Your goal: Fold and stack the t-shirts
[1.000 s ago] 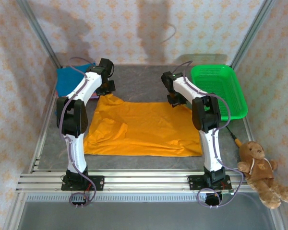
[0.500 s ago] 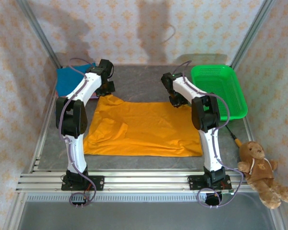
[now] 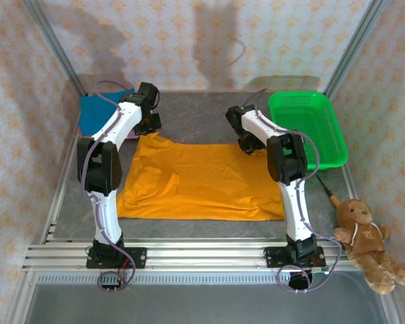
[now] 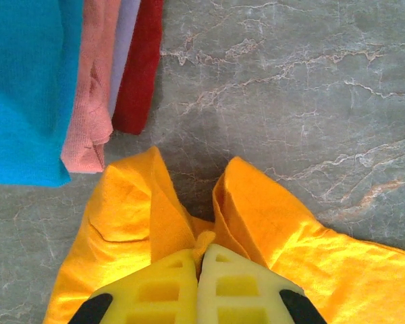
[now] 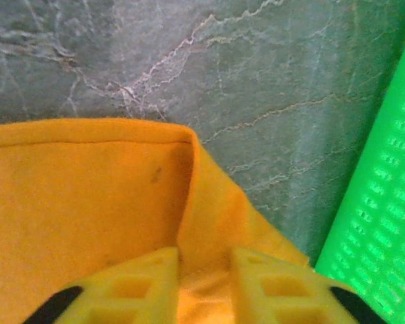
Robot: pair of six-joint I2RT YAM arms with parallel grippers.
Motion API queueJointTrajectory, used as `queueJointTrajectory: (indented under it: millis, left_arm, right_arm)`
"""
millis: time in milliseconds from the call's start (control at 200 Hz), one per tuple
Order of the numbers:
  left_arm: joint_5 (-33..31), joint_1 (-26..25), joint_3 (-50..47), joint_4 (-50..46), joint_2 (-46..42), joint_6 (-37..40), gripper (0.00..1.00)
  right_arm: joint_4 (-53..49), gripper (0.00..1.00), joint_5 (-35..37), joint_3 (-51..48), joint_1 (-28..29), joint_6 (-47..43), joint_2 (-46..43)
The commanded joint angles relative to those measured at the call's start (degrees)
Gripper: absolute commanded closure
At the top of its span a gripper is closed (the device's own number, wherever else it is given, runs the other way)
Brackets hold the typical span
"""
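Note:
The orange t-shirt [image 3: 202, 182] lies spread on the table between the arms. My left gripper [image 3: 148, 128] is at the shirt's far left corner and is shut on a raised pinch of orange cloth [image 4: 277, 223]; the yellow fingers [image 4: 155, 283] press together around it. My right gripper [image 3: 251, 145] is at the far right corner, and its jaws [image 5: 204, 260] are closing on a fold of the orange cloth [image 5: 81, 189]. A folded stack sits at the back left, with the blue t-shirt [image 3: 98, 111] on top. In the left wrist view the stack shows blue [image 4: 20, 88], pink [image 4: 88, 88] and red [image 4: 140, 67] edges.
A green mesh basket [image 3: 304, 125] stands at the back right, its wall [image 5: 385, 223] close beside my right gripper. A brown teddy bear [image 3: 364, 239] lies off the table's right front corner. Grey marbled tabletop [image 3: 196, 118] stretches behind the orange shirt.
My right gripper has narrowed its jaws onto the shirt's far right corner and shifted slightly. The left gripper has kept its hold in the same place.

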Motion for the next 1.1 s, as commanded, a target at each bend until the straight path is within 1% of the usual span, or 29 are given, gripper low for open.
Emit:
queueJointTrajectory:
  millis: [0, 110, 220, 435, 460, 556, 776, 976, 1096]
  left_arm:
    - [-2.1, -0.5, -0.6, -1.0, -3.0, 0.7, 1.0]
    - [-2.4, -0.4, -0.4, -1.5, -4.1, 0.9, 1.0]
    - [-3.3, -0.5, 0.1, -2.9, -5.3, 1.3, 1.0]
    - [-4.1, -0.4, -0.1, -5.7, -7.7, 1.2, 1.0]
    - [-4.0, -0.4, -0.3, -6.0, -9.7, 0.9, 1.0]
    - [-3.2, -0.3, -1.7, -7.0, -12.2, 0.0, 1.0]
    - [-1.4, -0.4, -9.6, -8.2, -19.3, -1.8, 1.0]
    - [0.2, -0.5, -17.4, -8.3, -25.1, -2.7, 1.0]
    - [0.3, -0.6, -19.7, -9.3, -27.8, -3.0, 1.0]
  right_arm:
    - [-2.1, 0.83, 2.9, 1.5, -0.2, -0.2, 0.5]
    - [-2.5, 0.95, 3.2, 1.6, -0.1, -0.1, -1.0]
    - [-3.3, 1.0, 4.1, 1.4, -0.2, -0.1, -3.2]
    - [-5.1, 1.0, 3.7, -1.4, -0.2, 1.0, -7.6]
    - [-5.4, 1.0, 3.6, -1.9, -0.2, 1.4, -8.2]
    - [-6.7, 1.0, 3.0, -4.2, -0.1, 2.8, -10.5]
    - [-8.9, 1.0, 0.0, -10.8, -0.2, 5.8, -15.4]
    - [-10.4, 1.0, -0.5, -17.4, -0.2, 7.0, -19.6]
    - [-10.2, 1.0, -1.1, -21.2, -0.1, 7.3, -22.3]
